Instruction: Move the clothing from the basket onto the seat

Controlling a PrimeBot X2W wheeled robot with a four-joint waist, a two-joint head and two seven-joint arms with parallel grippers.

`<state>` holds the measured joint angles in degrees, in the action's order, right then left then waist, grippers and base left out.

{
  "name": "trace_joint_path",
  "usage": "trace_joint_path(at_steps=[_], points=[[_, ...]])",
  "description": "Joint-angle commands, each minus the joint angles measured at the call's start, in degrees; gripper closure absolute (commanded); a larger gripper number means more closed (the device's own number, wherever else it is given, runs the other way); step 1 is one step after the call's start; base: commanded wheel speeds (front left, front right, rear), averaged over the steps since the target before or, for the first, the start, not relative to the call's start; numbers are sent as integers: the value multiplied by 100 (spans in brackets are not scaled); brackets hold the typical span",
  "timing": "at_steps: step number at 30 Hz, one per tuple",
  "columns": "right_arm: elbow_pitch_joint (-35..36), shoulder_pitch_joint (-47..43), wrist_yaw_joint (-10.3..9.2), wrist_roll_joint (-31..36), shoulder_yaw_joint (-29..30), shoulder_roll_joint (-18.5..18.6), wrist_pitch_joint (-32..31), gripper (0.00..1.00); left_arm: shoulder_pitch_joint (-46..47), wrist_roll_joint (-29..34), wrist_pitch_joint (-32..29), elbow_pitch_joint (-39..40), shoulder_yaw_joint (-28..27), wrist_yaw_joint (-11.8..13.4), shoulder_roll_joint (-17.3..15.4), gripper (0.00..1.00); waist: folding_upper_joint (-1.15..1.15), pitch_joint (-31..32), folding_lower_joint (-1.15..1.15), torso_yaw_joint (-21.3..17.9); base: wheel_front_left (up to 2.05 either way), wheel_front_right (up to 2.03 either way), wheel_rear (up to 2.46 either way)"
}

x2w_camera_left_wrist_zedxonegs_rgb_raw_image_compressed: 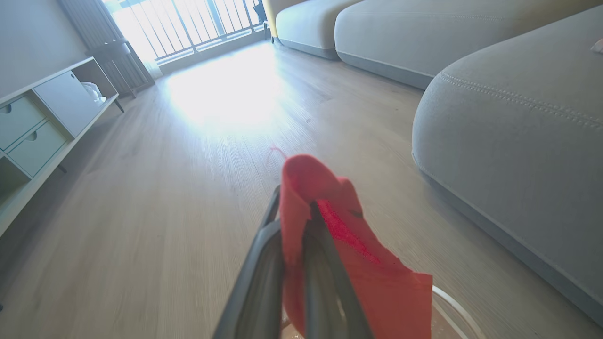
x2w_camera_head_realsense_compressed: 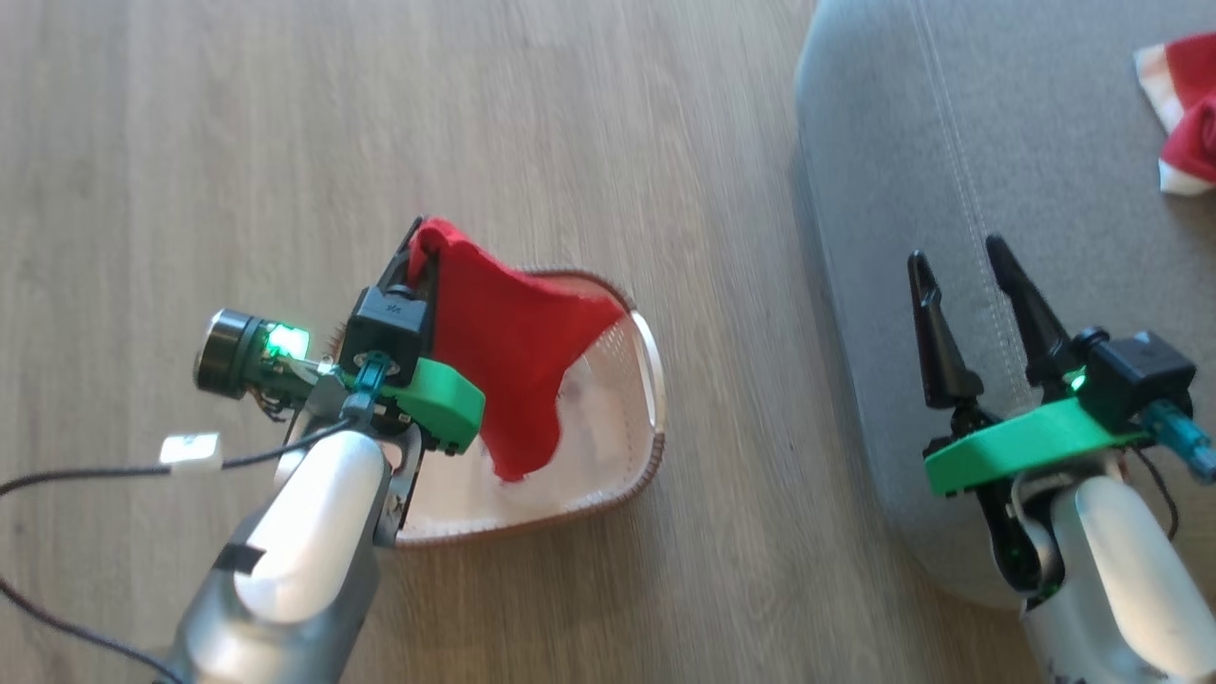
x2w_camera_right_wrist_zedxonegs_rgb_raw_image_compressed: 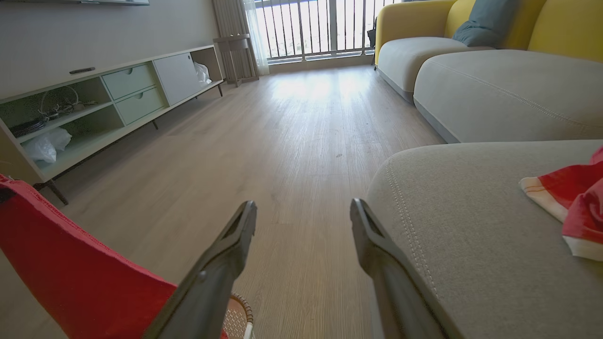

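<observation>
Your left gripper [x2w_camera_head_realsense_compressed: 418, 249] pinches a red garment [x2w_camera_head_realsense_compressed: 508, 342] hanging over the basket [x2w_camera_head_realsense_compressed: 655, 399]: you're mid-transfer. Next, carry it right onto the seat [x2w_camera_head_realsense_compressed: 912, 142], beside the other garment [x2w_camera_head_realsense_compressed: 1187, 114], then release. Your right gripper [x2w_camera_head_realsense_compressed: 955, 252] is spread, empty.

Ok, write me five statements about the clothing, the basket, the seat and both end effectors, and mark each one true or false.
1. The left end effector is shut on a red garment. True.
2. The right end effector grips fabric. False: it is open, holding nothing, over the edge of the seat.
3. A second garment, red with white trim, lies on the seat. True.
4. The basket stands on the seat. False: it stands on the wooden floor beside the seat.
5. The red garment lies flat in the basket. False: it hangs from the left end effector over the basket.
</observation>
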<state>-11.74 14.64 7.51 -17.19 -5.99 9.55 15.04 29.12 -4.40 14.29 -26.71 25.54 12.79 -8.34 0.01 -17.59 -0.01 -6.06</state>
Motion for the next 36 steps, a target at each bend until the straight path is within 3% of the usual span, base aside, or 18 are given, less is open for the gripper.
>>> trace_joint_path(at_steps=[1,7,17,36], points=[[115,-99,-2,33,-112,36,-4,0,12,55,70,423,-272,45,-162,100,-1,327,1,198,0,0,0],[35,-333,-2,61,-141,-61,-4,0,-309,173,71,1620,-527,39,-192,100,-1,809,1,330,0,0,0],[1,-591,-2,100,-139,-197,-4,0,-525,225,71,2621,-781,-137,-166,100,-1,1275,1,409,0,0,0],[174,-831,-2,99,-215,-233,-4,0,-340,291,71,3729,-730,-448,250,100,-1,1337,1,461,0,0,0]])
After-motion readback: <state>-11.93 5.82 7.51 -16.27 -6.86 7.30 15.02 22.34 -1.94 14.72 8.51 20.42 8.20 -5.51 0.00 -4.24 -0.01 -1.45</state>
